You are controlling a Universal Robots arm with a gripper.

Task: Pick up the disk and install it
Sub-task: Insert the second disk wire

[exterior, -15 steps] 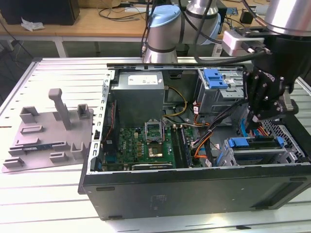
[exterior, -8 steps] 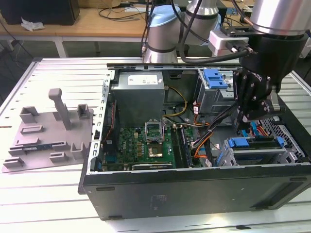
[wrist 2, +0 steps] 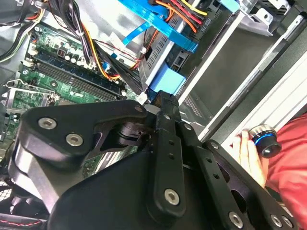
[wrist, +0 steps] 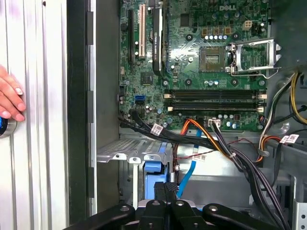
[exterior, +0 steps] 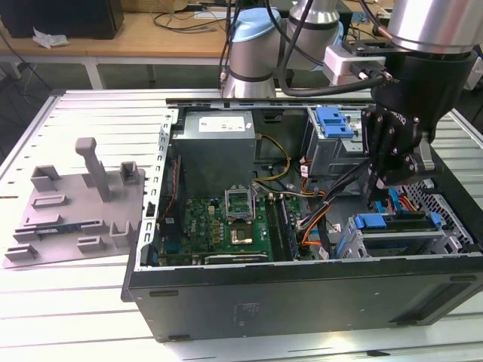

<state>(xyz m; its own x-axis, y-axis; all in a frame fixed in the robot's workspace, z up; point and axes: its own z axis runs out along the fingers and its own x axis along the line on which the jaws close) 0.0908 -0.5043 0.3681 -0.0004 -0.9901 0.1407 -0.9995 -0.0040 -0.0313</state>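
Disk (exterior: 377, 222) sits in the corner bay of the computer case (exterior: 302, 283), right under my claw (wrist: 168, 188). My fingers are pressed together, tips at its blue frame. Farther off lies the green board (wrist: 192, 62).

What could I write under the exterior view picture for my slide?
Robot gripper reaches down inside an open computer case, just above the blue-framed disk.
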